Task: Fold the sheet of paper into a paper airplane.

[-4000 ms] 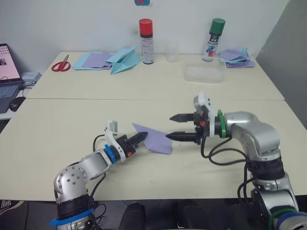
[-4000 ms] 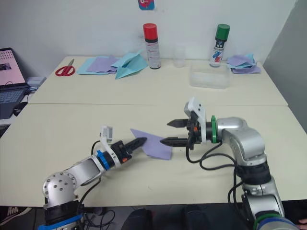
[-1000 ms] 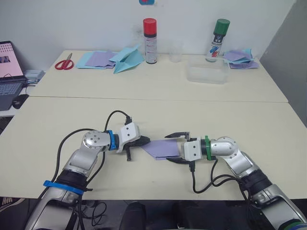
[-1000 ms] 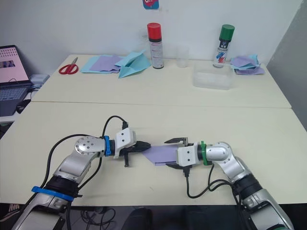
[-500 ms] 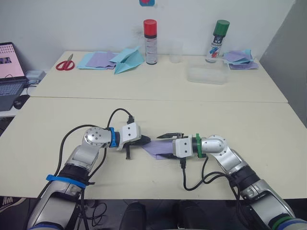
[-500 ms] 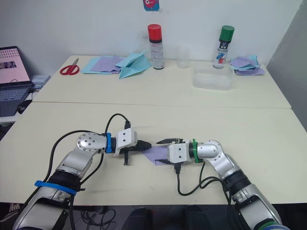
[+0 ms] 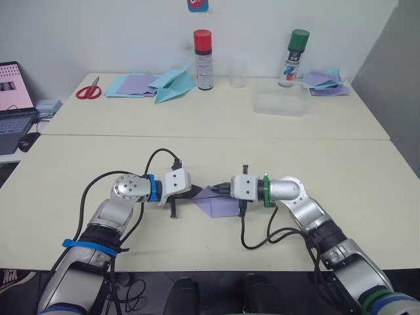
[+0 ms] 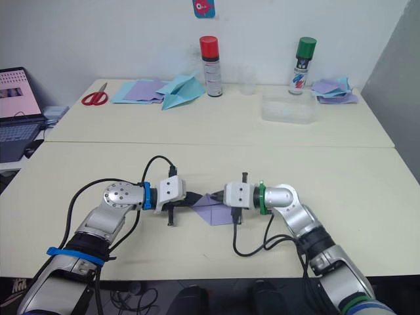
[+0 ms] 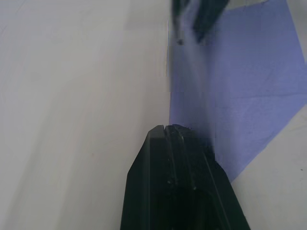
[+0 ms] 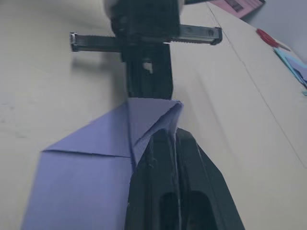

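Since half a second ago the right gripper (image 7: 223,189) has closed its fingers, which stood apart over the paper, and has slid in toward the left one, so the two now nearly meet tip to tip. At the far left a laptop (image 7: 13,92) sits at the edge of the view, and red scissors (image 7: 85,90) lie on the rear table beside flat light blue and lavender sheets (image 7: 128,83) and a light blue paper plane (image 7: 172,84). On the near table (image 7: 59,184) the left gripper (image 7: 197,191) lies low, its fingers (image 9: 168,143) pressed together, their tip on the left corner of the sheet of paper (image 7: 216,202). That pale lavender sheet rests on the near table between the two grippers, partly folded, with creases and one flap lifted off the surface. In the right wrist view the right fingers (image 10: 163,153) are pinched on that raised flap (image 10: 158,112), holding it up close to the left gripper's tip. Farther back stand a red-capped spray can (image 7: 203,59), a clear cup (image 7: 237,73) and a green-capped spray can (image 7: 293,56), with a clear plastic box (image 7: 281,103) in front of the latter. Crumpled purple and blue scraps (image 7: 323,83) lie at the rear right.
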Tool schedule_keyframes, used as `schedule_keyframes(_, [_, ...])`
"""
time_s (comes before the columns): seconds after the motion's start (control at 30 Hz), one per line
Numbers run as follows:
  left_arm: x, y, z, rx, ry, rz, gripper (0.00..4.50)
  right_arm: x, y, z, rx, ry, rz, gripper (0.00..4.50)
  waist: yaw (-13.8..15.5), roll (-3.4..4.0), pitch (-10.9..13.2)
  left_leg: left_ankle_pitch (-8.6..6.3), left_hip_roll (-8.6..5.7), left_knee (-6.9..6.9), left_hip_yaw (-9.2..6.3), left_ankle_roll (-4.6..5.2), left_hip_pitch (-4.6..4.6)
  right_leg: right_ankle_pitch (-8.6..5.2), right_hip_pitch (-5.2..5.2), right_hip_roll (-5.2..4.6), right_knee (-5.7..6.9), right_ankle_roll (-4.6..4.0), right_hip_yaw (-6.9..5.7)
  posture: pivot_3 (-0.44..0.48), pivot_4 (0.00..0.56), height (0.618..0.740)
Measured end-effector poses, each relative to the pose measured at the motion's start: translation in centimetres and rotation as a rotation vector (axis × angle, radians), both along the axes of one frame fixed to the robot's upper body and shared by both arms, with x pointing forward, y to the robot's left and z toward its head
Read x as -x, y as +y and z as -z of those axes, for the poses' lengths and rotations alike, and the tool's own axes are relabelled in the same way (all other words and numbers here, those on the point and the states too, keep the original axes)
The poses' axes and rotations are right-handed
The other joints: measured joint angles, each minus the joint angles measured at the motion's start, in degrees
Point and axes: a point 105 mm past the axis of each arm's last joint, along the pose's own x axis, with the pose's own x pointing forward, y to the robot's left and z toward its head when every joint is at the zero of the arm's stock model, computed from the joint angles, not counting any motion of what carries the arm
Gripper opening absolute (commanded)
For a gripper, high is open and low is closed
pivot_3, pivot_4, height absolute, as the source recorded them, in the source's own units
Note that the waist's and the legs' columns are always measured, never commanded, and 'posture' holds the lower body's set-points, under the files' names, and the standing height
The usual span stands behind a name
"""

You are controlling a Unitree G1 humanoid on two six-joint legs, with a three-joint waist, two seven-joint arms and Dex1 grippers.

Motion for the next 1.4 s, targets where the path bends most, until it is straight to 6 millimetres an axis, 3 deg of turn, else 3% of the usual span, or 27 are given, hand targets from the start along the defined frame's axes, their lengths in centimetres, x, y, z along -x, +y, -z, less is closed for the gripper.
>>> schedule_keyframes(0.4, [-0.2,0.1,-0.1,-0.018,-0.013,0.009,0.00,-1.0,0.0,1.9,0.053,0.089,0.060,0.06,0.0,0.03,-0.1,0.02,0.00,0.01,0.02,0.03,0.02,0.01,0.00,0.00,0.02,-0.02,0.02,0.000,0.150,0.740])
schedule_keyframes(0.8, [0.0,0.3,-0.1,-0.024,-0.012,-0.001,0.00,-1.4,-0.1,2.2,0.076,0.099,0.075,0.06,-0.2,0.04,-0.2,0.02,0.02,-0.01,0.01,0.03,0.01,0.00,-0.01,0.00,0.01,-0.02,0.02,0.000,0.150,0.740])
schedule_keyframes(1.0, [0.2,0.4,-0.1,-0.020,-0.015,-0.007,0.00,-0.9,-1.6,2.0,0.143,0.178,0.079,0.06,-0.1,0.05,-0.2,0.02,0.03,-0.03,0.03,0.03,-0.02,-0.04,-0.02,-0.01,-0.02,-0.07,0.04,0.000,0.150,0.740])
schedule_keyframes(1.4, [0.2,0.7,-0.1,-0.016,-0.011,-0.016,0.00,-0.5,-1.4,2.1,0.138,0.270,0.120,0.06,-0.2,0.07,-0.2,0.01,0.04,-0.07,-0.02,0.03,0.00,-0.08,-0.04,0.02,-0.02,-0.14,-0.04,0.000,0.150,0.740])
